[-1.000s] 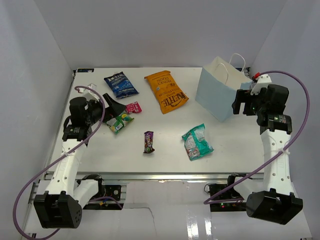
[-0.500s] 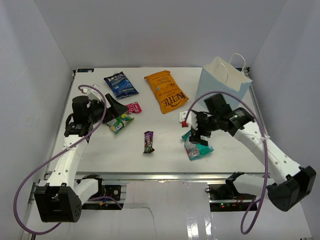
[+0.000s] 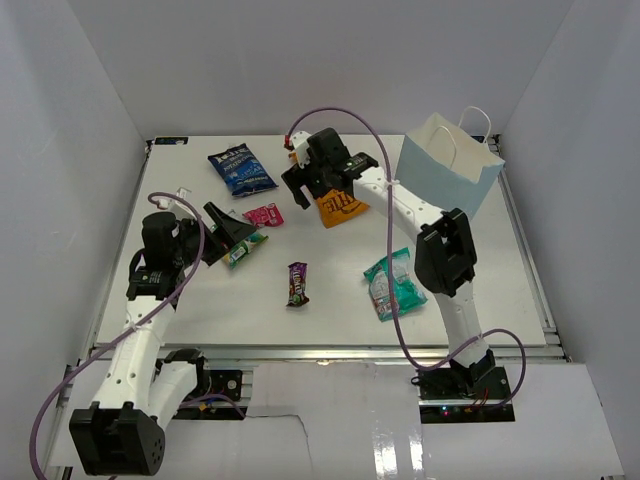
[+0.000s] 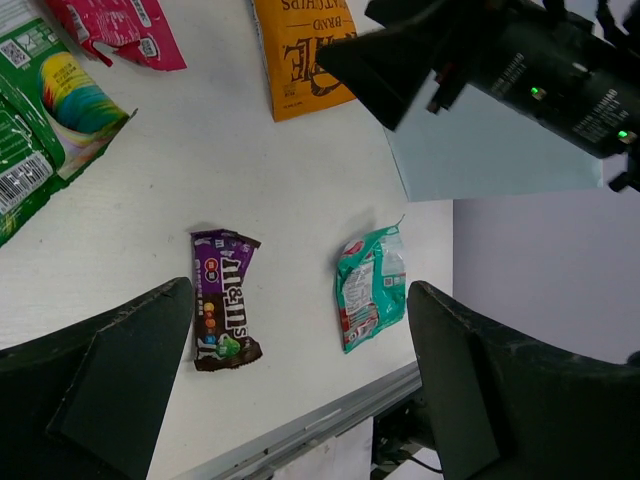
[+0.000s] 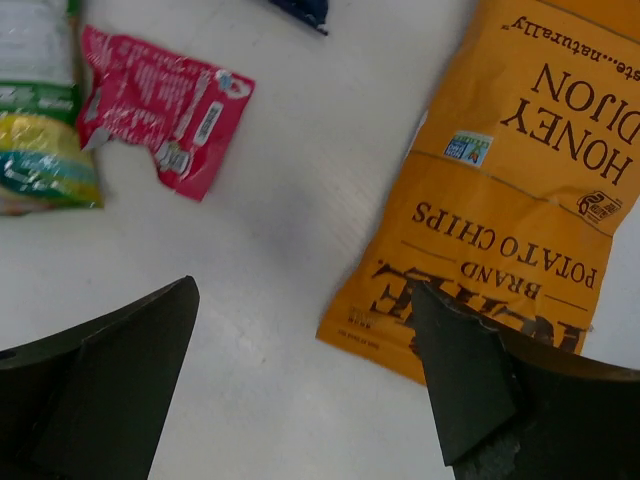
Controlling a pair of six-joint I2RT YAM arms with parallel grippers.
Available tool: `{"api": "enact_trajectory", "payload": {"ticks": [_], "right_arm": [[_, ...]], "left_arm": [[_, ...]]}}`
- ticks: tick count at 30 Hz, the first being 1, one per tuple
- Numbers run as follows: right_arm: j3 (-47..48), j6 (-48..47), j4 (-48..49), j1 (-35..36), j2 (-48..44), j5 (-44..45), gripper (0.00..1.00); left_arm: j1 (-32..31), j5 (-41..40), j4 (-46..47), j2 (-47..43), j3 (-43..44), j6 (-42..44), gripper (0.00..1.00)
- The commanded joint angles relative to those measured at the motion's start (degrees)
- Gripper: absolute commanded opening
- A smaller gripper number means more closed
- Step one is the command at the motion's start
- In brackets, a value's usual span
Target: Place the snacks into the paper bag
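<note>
My right gripper (image 3: 320, 197) (image 5: 310, 385) hangs open over the near-left corner of the large orange chip bag (image 3: 346, 207) (image 5: 510, 190); one finger (image 5: 490, 385) overlaps the bag's edge, the other is over bare table. My left gripper (image 3: 226, 231) (image 4: 300, 375) is open and empty above the green packet (image 3: 243, 250) (image 4: 45, 110). The pink packet (image 3: 265, 214) (image 5: 160, 105), dark blue bag (image 3: 241, 168), dark purple candy bar (image 3: 297, 283) (image 4: 225, 300) and teal packet (image 3: 393, 283) (image 4: 370, 285) lie flat on the table. The light-blue paper bag (image 3: 445, 175) (image 4: 490, 150) stands upright at the back right.
The white table (image 3: 330, 260) is boxed in by white walls on three sides. A metal rail (image 3: 320, 352) runs along its near edge. The right arm (image 3: 440, 250) stretches over the table past the teal packet and beside the paper bag, trailing a purple cable (image 3: 345, 115).
The right arm has swung from beside the paper bag, past the teal packet, to over the orange chip bag. The left gripper has shifted slightly near the green packet.
</note>
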Motion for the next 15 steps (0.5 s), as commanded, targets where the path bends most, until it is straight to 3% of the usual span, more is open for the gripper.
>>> {"api": "enact_trajectory", "payload": {"ticks": [1,5,9,15], "right_arm": [[6.75,11.18,6.12,0.04,4.95,7.78,0.93],[8.78,11.18,10.61,-0.74,10.31,14.55,0.94],[4.50,11.18,17.45,-1.80,11.81,18.94,0.98],[2.90,9.42,20.63,-2.68,15.41,17.48,1.00]], "left_arm": [[-0.10,-1.02,-0.50,-2.55,-1.04,-3.55,0.98],[-0.10,-1.37,-1.65,-3.78,-1.48,-4.17,0.98],[-0.10,-0.85,-1.91,-3.70,-2.27,-4.52,0.98],[-0.10,0.30,-1.74,-2.73,-2.54,-5.40,0.98]]}}
